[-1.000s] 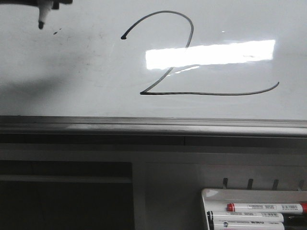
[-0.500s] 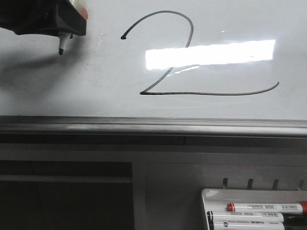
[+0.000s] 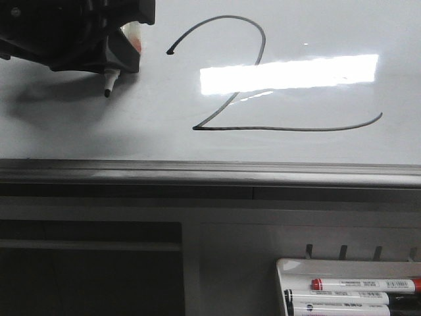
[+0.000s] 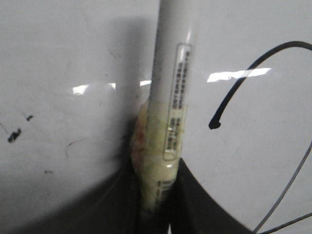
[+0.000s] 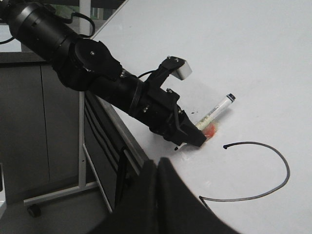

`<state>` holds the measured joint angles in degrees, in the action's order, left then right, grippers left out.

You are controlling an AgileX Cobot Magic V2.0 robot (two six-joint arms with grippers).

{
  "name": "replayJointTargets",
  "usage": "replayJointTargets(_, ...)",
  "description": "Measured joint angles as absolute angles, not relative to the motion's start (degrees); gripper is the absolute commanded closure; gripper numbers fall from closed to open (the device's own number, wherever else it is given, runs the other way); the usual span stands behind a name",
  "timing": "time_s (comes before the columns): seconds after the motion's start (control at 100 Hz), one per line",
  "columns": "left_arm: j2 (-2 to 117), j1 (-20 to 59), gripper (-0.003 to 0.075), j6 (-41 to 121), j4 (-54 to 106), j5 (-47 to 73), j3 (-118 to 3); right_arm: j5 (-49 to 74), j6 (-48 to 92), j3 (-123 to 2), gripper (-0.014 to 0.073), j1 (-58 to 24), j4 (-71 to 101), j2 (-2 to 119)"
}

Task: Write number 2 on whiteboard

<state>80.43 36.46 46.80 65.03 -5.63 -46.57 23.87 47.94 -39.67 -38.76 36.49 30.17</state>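
The number 2 (image 3: 289, 129) is drawn in thin black line on the whiteboard (image 3: 79, 131), right of the middle. My left gripper (image 3: 122, 59) is shut on a white marker (image 3: 108, 82), left of the digit's starting dot; the tip points down close to the board, contact unclear. In the left wrist view the marker (image 4: 170, 73) sits between the jaws of the gripper (image 4: 156, 195), with the 2's start (image 4: 213, 125) beside it. The right wrist view shows my right gripper (image 5: 158, 168) shut and empty, the left gripper (image 5: 190, 134) and the 2's curve (image 5: 287, 170).
A grey metal rail (image 3: 197, 172) borders the board's near edge. A white tray (image 3: 289, 266) at the lower right holds several markers (image 3: 365, 285). Small dark specks (image 4: 14, 135) mark the board left of the marker. The board's stand (image 5: 92, 156) shows beside it.
My left gripper with the marker has moved right and down across the board, from the top left corner towards the start of the 2. The digit is unchanged.
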Motion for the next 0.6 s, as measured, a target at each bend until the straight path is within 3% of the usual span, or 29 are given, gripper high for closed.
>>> replayJointTargets(0.33, 81.82, 36.77, 0.0727, 46.72, 65.17, -5.14, -46.78, 23.68, 47.94, -39.67, 0.0672, -38.76, 37.47, 30.17)
replayJointTargets(0.6, 81.82, 36.77, 0.051, 46.72, 65.3, -5.14, -46.78, 23.63, 47.94, -39.67, 0.0672, -38.76, 38.22, 30.17)
